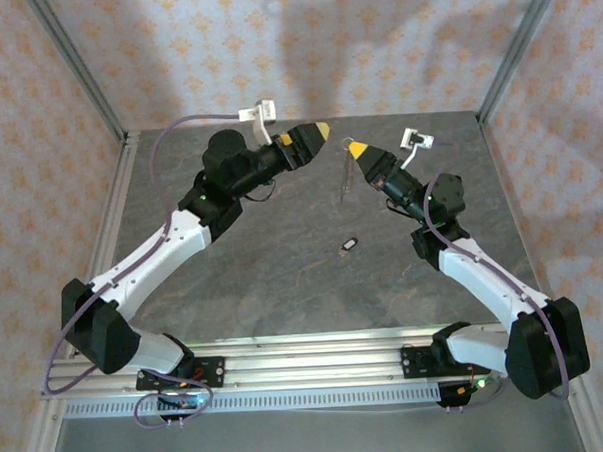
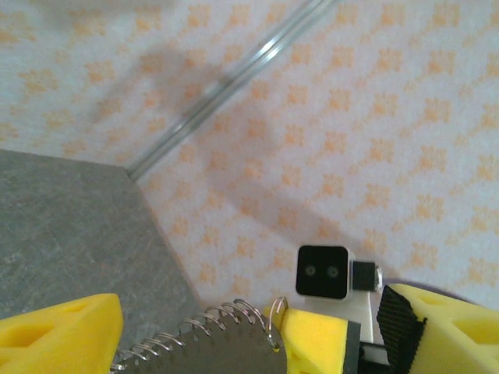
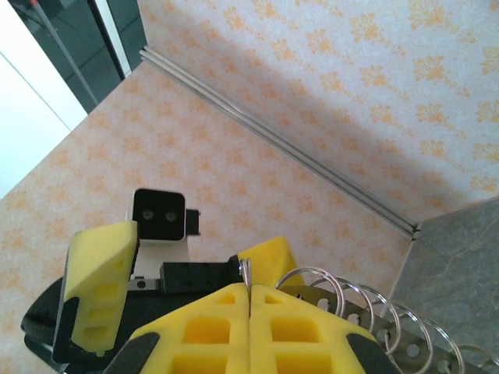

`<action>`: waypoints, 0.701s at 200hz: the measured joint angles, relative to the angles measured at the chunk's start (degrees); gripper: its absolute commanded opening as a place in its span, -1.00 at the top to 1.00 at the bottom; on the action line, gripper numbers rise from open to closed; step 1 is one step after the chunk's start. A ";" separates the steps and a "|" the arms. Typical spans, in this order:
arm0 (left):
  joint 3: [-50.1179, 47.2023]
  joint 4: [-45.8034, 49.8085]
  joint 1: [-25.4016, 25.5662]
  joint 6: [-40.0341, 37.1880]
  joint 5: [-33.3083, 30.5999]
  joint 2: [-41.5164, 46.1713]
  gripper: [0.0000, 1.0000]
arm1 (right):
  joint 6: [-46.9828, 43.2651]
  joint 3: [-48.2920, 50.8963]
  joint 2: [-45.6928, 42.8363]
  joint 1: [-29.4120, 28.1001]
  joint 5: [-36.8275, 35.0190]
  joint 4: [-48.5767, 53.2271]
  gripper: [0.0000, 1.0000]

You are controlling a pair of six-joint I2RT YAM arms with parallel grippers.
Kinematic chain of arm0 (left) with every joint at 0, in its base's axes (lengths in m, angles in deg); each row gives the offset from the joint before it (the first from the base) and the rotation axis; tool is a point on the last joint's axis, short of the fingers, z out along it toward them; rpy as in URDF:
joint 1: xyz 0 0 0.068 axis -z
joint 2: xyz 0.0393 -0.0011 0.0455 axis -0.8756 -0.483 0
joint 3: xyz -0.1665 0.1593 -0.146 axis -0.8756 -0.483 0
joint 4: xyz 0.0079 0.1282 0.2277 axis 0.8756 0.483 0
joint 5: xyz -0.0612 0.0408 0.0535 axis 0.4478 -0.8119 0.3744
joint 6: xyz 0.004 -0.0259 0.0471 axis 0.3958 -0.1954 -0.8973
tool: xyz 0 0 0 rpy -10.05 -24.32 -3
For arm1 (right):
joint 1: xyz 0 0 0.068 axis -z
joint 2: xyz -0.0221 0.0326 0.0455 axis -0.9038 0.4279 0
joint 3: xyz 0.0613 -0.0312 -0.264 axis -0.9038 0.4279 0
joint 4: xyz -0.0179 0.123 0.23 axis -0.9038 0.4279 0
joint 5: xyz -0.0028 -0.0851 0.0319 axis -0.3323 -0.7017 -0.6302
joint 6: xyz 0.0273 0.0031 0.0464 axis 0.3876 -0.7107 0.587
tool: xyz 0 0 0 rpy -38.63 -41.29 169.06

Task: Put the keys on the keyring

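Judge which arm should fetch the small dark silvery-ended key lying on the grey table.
Probably left: the left gripper stands open and empty, while the right gripper is shut on the coiled silvery wire keyring. The small dark silvery-ended key lies loose between the arms.

A grey, stone-patterned tabletop (image 1: pixel 284 287) fills the floor of the enclosure, with faint lighter veins across it. Pale walls (image 1: pixel 224 49) printed with small orange floral motifs close it in at the back and both sides, and soft shadows fall on the back wall. Slim metal posts (image 1: pixel 74 61) rise tilted at the two far corners. A ribbed aluminium rail (image 1: pixel 318 370) runs along the near edge. The right wrist view catches a dark glass panel (image 3: pixel 86 39) beyond the wall.
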 measured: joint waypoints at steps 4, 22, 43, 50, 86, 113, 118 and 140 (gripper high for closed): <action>-0.44 -0.28 0.00 0.46 -0.76 0.35 -0.73 | 0.04 0.04 0.00 -0.22 -0.44 -0.11 1.00; -1.81 -0.94 0.44 2.21 -3.58 0.85 -0.70 | 0.42 0.42 0.00 -1.05 -2.40 -0.90 1.00; -2.89 -0.70 1.20 2.99 -5.49 0.61 -0.59 | 1.07 1.11 0.00 -1.46 -3.61 -1.53 1.00; -2.95 -0.68 1.25 3.04 -5.62 0.42 -0.57 | 1.14 1.27 0.00 -1.46 -3.80 -1.55 1.00; -3.26 -0.55 2.01 2.56 -6.64 0.07 -0.56 | 1.46 1.86 -0.07 -1.57 -4.68 -1.66 1.00; -3.26 1.14 3.26 1.40 -8.63 0.07 -0.47 | 1.53 2.54 -0.37 -1.55 -5.07 -1.64 1.00; -3.26 1.55 3.54 1.11 -8.96 0.07 -0.45 | 1.62 2.71 -0.44 -1.57 -5.07 -1.64 1.00; -3.26 3.48 4.83 0.00 -10.43 0.07 -0.35 | 2.14 3.15 -0.46 -1.57 -5.09 -1.66 1.00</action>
